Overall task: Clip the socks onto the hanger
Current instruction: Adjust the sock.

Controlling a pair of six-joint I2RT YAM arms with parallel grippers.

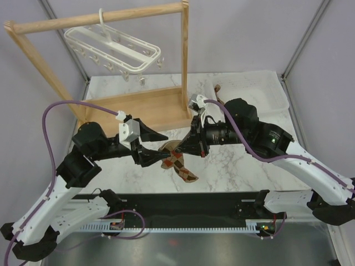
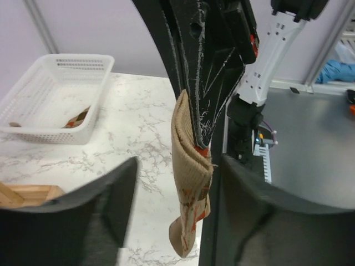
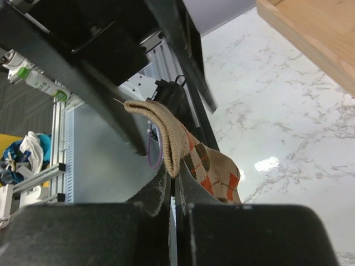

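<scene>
One argyle sock [image 1: 183, 169] hangs above the marble table between the two arms. My right gripper [image 1: 178, 151] is shut on its folded cuff; the right wrist view shows the cuff [image 3: 166, 138] pinched between the closed fingertips [image 3: 175, 185]. My left gripper [image 1: 165, 147] is open, with its fingers [image 2: 105, 210] standing on either side of the hanging sock [image 2: 191, 172] and not gripping it. A second sock [image 1: 217, 88] lies in the white basket [image 2: 55, 94]. The white hanger [image 1: 113, 47] with its dangling clips hangs from the wooden rack's top bar at the back left.
The wooden rack [image 1: 141, 108] has its base board just behind the grippers. The white perforated basket [image 1: 260, 91] sits at the back right. A black rail [image 1: 183, 205] runs along the table's near edge.
</scene>
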